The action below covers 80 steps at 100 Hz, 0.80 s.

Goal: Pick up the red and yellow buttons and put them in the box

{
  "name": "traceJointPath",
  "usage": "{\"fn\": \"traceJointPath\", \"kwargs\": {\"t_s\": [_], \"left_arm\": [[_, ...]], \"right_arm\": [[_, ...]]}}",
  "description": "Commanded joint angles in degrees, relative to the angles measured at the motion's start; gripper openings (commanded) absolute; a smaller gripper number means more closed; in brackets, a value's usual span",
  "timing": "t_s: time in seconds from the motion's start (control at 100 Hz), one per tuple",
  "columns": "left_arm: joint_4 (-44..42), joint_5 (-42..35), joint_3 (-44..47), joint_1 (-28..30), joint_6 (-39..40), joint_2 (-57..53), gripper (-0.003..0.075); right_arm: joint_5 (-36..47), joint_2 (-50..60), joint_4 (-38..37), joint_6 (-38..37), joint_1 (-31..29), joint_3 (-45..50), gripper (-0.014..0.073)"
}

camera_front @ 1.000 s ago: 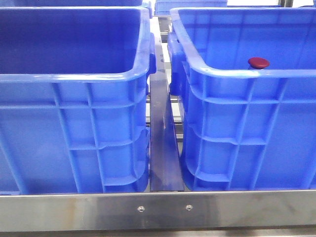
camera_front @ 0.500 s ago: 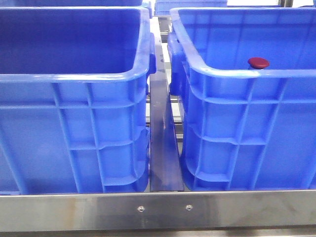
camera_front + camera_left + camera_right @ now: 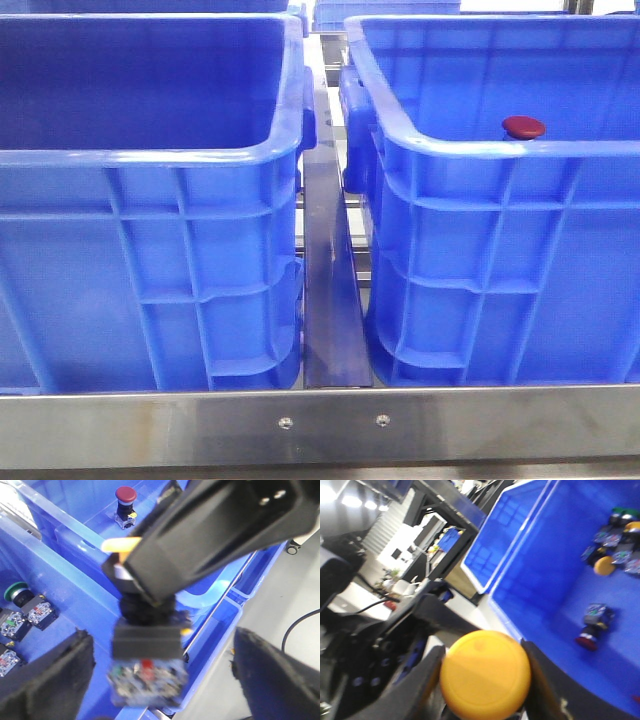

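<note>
The yellow button point(image 3: 485, 677) is pinched by its cap between the fingers of my right gripper point(image 3: 484, 680), which is shut on it. In the left wrist view the right gripper point(image 3: 132, 575) holds this button point(image 3: 145, 665) with its contact block hanging between the wide-open fingers point(image 3: 50, 675) of my left gripper point(image 3: 165, 680), which do not touch it. The red button point(image 3: 523, 126) stands upright inside the box point(image 3: 480, 148), the right crate with the lighter inside; it also shows in the left wrist view point(image 3: 125, 495). Neither gripper shows in the front view.
The darker blue crate point(image 3: 150, 155) stands to the left of the box, with a metal rail point(image 3: 330, 300) between them. A crate point(image 3: 540, 570) holds several other buttons, among them a green one point(image 3: 15, 590) and a red one lying down point(image 3: 590, 630).
</note>
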<state>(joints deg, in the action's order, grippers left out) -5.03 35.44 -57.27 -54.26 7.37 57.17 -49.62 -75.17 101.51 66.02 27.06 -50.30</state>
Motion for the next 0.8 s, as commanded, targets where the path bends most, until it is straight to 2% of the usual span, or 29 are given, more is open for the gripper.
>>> {"fn": "traceJointPath", "kwargs": {"t_s": [0.0,0.2,0.32,0.46,0.79], "left_arm": [[-1.3,-3.8,-1.7,-0.2,2.4,-1.3,0.0566],[-13.2,-0.9,-1.7,1.5,14.1,-4.1,0.0566],[-15.8,1.4,-1.6,5.0,15.8,-6.2,0.0566],[-17.2,1.7,-0.2,11.5,15.8,-8.6,0.0566],[-17.0,1.4,5.8,32.4,16.0,-12.8,0.0566]], "right_arm": [[0.0,1.5,6.4,2.3,-0.4,-1.8,0.0195],[0.8,1.5,6.4,5.0,-3.2,-1.8,0.0195],[0.8,1.6,6.4,5.4,-6.0,-1.8,0.0195],[-0.5,1.6,6.4,5.5,-9.1,-1.8,0.0195],[-2.5,1.6,6.4,8.1,-14.5,-1.8,0.0195]]}}
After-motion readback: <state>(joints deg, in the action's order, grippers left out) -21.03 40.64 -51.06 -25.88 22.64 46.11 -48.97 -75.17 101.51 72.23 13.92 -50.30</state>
